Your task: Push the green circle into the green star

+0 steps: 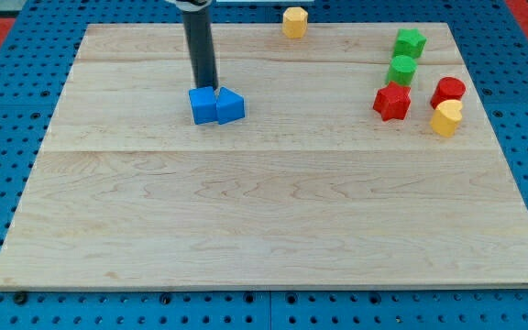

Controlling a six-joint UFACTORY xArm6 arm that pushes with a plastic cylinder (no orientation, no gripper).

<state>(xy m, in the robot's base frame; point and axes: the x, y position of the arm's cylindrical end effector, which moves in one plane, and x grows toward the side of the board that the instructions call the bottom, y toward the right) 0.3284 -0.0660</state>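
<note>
The green circle [402, 70] sits near the view's top right, just below the green star [410, 42]; the two look to be touching or nearly so. My tip [207, 88] is far to their left, at the top edge of two blue blocks, a blue cube [203, 106] and a blue triangle-like block [230, 107], which sit side by side.
A red star [392, 102] lies just below the green circle. A red circle [448, 91] and a yellow block [446, 118] sit at the right. A yellow hexagon [294, 21] is at the top edge of the wooden board [264, 229].
</note>
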